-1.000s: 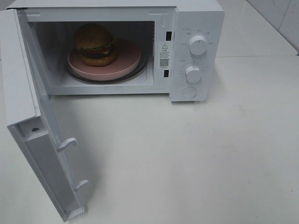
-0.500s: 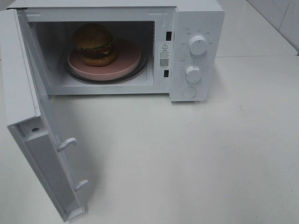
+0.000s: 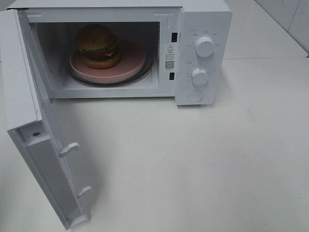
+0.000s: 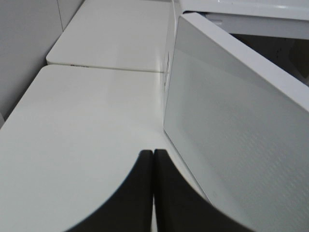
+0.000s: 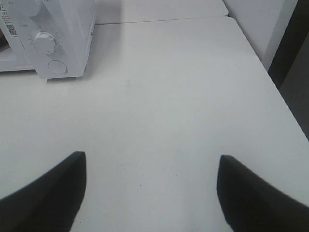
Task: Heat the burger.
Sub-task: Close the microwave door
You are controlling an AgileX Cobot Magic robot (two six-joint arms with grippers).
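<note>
The burger (image 3: 98, 45) is pictured on a pink dish (image 3: 133, 62) inside an open microwave (image 3: 207, 19); left gripper (image 4: 153, 153) clenched, right gripper (image 5: 150, 162) released

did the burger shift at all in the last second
No. The burger sits on the same left part of the pink dish. Its position against the cavity walls of the microwave is unchanged.

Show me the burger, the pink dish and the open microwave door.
Glossy golden-brown burger (image 3: 97, 37), exterior high view, top bun.
Round pink dish (image 3: 131, 60), exterior high view, bare right side.
Open white microwave door (image 3: 48, 171), exterior high view, inner panel.
</note>
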